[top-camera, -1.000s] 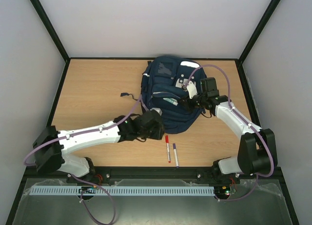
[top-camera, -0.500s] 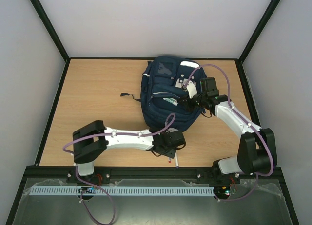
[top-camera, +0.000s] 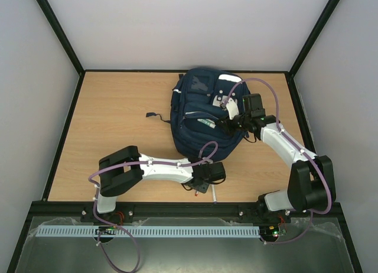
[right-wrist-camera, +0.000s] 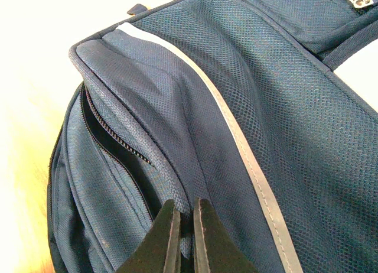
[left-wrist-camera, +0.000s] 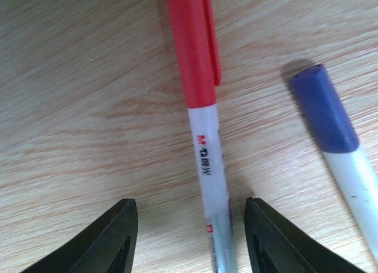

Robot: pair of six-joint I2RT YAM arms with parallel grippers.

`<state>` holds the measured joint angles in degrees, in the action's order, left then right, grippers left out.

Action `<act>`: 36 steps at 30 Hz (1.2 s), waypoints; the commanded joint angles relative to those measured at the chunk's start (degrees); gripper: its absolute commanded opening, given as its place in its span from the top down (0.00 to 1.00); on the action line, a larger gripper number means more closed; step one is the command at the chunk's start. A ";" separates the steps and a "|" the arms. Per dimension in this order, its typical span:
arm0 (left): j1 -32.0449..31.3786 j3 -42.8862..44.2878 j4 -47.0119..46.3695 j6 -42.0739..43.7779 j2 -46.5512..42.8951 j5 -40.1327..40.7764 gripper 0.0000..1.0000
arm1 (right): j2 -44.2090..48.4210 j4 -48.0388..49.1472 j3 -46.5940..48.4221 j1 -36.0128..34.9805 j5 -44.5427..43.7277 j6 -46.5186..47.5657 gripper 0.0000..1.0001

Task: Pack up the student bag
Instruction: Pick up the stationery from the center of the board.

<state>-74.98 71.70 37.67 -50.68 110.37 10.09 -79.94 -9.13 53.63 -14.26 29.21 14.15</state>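
Note:
The navy student bag (top-camera: 198, 104) lies at the back middle of the table, a front pocket (right-wrist-camera: 109, 134) unzipped. My right gripper (top-camera: 228, 123) is at the bag's right side, shut on a fold of its fabric (right-wrist-camera: 184, 205) beside a white stripe (right-wrist-camera: 236, 143). My left gripper (top-camera: 201, 186) hangs low over two pens near the front edge. It is open (left-wrist-camera: 189, 203), its fingers on either side of the red-capped pen's (left-wrist-camera: 204, 125) white barrel without touching it. A blue-capped pen (left-wrist-camera: 331, 119) lies just right of it.
The bag's dark strap (top-camera: 155, 116) trails left on the wooden table (top-camera: 118, 119). A small light item (top-camera: 205, 123) shows in the open pocket. Black frame rails (top-camera: 177, 205) border the table at the front and sides.
My left arm swung from the bag's near-left corner down to the pens at the front edge and now covers them. The right arm and the bag have not moved.

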 commanded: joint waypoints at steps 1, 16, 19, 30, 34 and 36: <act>0.24 0.75 5.18 1.36 -0.25 3.29 0.49 | -0.79 -2.04 1.31 0.31 -0.47 0.14 0.99; 5.49 -2.27 5.84 12.54 -4.44 -3.28 0.70 | -1.09 -2.12 1.42 0.29 -0.62 0.17 0.99; 6.46 -1.91 5.62 14.17 -3.59 -4.17 0.70 | -0.97 -2.21 1.64 0.33 -0.61 0.14 0.99; 9.78 1.23 5.74 16.54 0.34 -5.78 0.79 | -1.06 -2.37 1.64 0.29 1.20 -0.38 0.99; 9.89 -0.22 4.59 16.54 0.80 -6.44 0.82 | -0.83 -2.74 1.92 0.33 1.35 -0.18 0.99; 9.94 -1.23 4.10 16.53 0.87 -6.81 0.85 | -0.20 -2.81 1.86 0.30 1.41 -0.18 0.99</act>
<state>-65.23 71.72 41.30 -34.83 109.97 4.38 -80.27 -9.37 53.84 -14.26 29.82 14.11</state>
